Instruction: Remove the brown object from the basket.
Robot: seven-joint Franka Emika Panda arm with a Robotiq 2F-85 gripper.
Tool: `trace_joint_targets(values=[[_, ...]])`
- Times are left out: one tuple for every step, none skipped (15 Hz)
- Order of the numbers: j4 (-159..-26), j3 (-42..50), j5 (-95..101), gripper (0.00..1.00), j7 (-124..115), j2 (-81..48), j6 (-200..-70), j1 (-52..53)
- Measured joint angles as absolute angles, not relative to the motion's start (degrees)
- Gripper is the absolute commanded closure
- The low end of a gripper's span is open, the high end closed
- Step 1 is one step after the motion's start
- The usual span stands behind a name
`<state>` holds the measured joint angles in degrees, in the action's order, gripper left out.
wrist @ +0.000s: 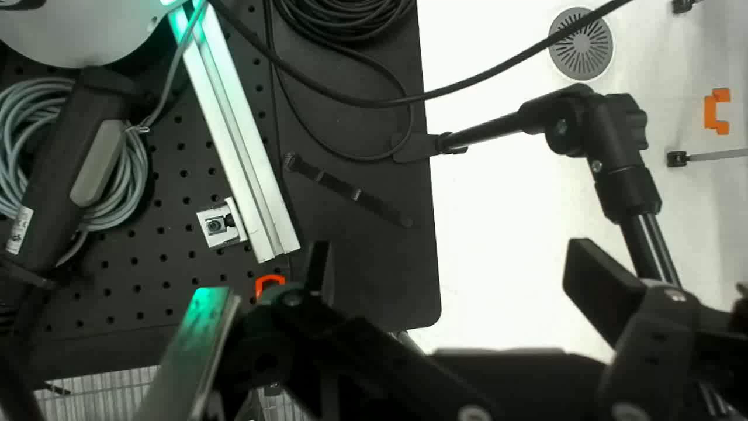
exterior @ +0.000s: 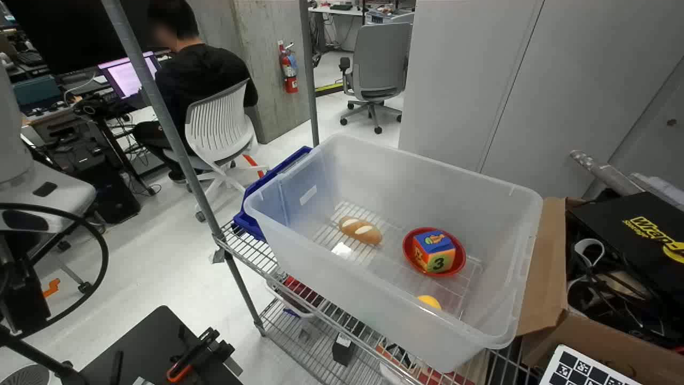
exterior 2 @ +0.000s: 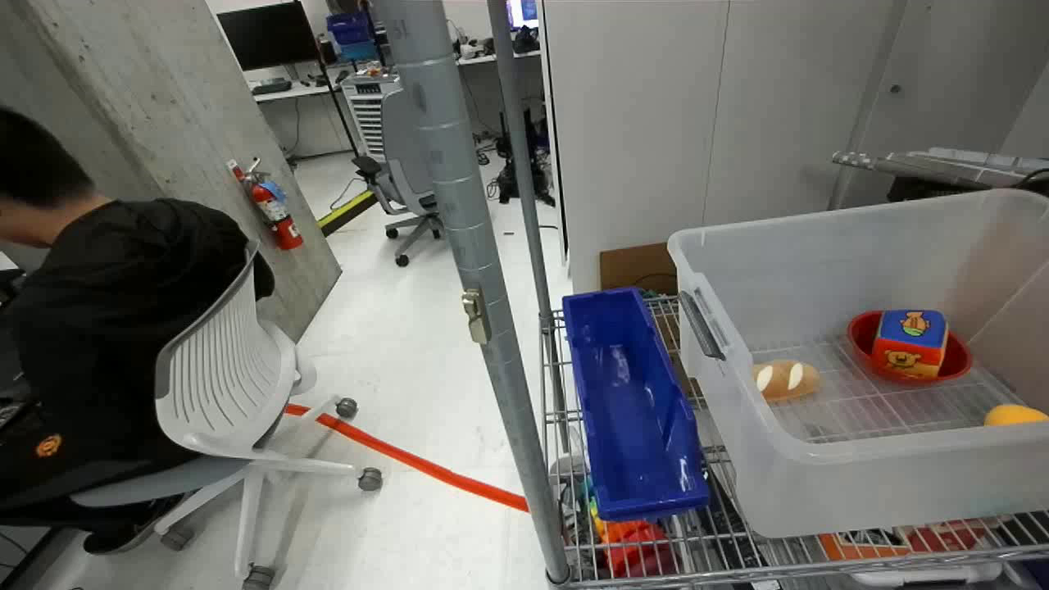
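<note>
Note the brown object (exterior: pixel 360 230) on the floor of the basket (exterior: pixel 427 171), well beyond the edge of the black table (exterior: pixel 144 342). See, in the wrist view, the gripper (wrist: pixel 459 278), spread wide, empty, across the table's corner.

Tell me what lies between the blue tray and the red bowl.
Going from the blue tray toward the red bowl, the end wall of the basket comes first, then the brown bread roll inside it; both exterior views show this.
</note>
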<state>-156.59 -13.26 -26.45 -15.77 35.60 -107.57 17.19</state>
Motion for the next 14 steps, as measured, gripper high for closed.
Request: trace_joint_targets(values=[[-156.6,-13.3,-26.5,0.00,-15.8,35.6,-107.6,17.2],[-156.6,-13.3,-26.5,0.00,-15.8,35.6,-107.6,17.2],[-156.6,-13.3,-26.5,0.00,-15.8,35.6,-107.6,17.2],[-156.6,-13.3,-26.5,0.00,-15.8,35.6,-107.6,17.2],[-156.6,-13.3,-26.5,0.00,-15.8,35.6,-107.6,17.2],[-156.6,-13.3,-26.5,0.00,-15.8,35.6,-107.6,17.2],[-156.6,-13.3,-26.4,0.00,-15.8,35.6,-107.6,17.1],[-156.6,-13.3,-26.3,0.00,-15.8,35.6,-107.6,16.7],[-156.6,-13.3,-26.0,0.00,-15.8,35.6,-107.6,16.1],[-156.5,-13.3,-25.6,0.00,-15.8,35.6,-107.6,15.1],[-156.2,-13.1,-25.1,0.00,-15.8,35.6,-107.7,14.0],[-155.9,-12.8,-24.6,0.00,-15.7,35.6,-108.1,12.9],[-155.4,-12.3,-24.1,0.00,-15.5,35.6,-109.0,11.8],[-154.8,-11.9,-23.2,0.00,-15.3,35.6,-110.6,10.5]])
